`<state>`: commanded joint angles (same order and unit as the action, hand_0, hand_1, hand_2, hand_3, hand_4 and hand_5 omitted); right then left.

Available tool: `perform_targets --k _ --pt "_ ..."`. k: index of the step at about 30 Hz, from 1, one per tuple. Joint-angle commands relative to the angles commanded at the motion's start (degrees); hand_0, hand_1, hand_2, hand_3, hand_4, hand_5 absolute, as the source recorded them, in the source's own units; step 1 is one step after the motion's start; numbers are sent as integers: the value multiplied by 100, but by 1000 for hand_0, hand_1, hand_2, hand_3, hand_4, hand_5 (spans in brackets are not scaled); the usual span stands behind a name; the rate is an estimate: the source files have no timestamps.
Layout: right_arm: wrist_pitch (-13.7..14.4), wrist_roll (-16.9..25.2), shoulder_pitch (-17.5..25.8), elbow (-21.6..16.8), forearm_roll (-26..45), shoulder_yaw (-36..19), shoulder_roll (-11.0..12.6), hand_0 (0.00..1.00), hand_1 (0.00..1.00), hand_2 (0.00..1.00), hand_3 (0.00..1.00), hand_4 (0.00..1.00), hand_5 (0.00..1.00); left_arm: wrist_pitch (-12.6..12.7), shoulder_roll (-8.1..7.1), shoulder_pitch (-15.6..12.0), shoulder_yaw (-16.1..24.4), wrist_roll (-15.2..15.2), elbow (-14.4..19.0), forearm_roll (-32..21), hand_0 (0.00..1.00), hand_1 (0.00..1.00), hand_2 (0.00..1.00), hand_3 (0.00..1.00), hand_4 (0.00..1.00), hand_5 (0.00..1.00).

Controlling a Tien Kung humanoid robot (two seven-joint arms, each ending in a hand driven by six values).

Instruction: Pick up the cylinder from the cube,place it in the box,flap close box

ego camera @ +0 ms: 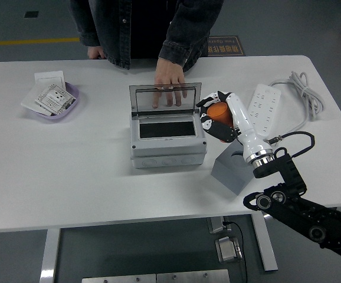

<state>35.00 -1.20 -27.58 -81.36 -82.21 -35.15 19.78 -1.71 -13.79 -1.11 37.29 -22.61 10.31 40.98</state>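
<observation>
Orange cylinder in right robot hand, beside box

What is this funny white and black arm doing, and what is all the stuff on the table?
You are looking down from a camera up on a robot. Its right hand has five fingers and holds an orange cylinder beside an open grey box. Below it sits the grey cube. A person across the white table rests a hand on the box's clear lid. Also there: a purple bowl of cards and a white power strip.
</observation>
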Motion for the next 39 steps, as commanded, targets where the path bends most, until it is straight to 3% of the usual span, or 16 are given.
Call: perform_targets --k 8,13,20,29,39 --pt "-429 -975 -1236 829 -1229 1124 -339 2 114 261 229 2 2 0 -35 26 -53 1 0 -25 668 705 609 636 635 163" --pt "-559 -1081 -1934 1292 -1422 1847 -620 2 114 260 228 2 2 -6 -45 30 -42 -13 0 2 668 706 609 635 635 165" --pt "-671 -1033 -2760 1939 -1025 2759 -1007 2 119 256 226 2 2 -14 -38 72 -102 -21 0 -49 668 707 610 634 635 165" --pt "-684 -845 -3134 2652 -475 3396 -1421 3 118 257 230 2 2 -22 -50 98 -55 -56 0 14 669 709 613 632 634 168" --pt "-981 -663 -3183 3070 -275 3320 -1565 13 128 266 242 2 2 -27 -38 159 -201 -12 0 -98 671 710 614 632 633 171"
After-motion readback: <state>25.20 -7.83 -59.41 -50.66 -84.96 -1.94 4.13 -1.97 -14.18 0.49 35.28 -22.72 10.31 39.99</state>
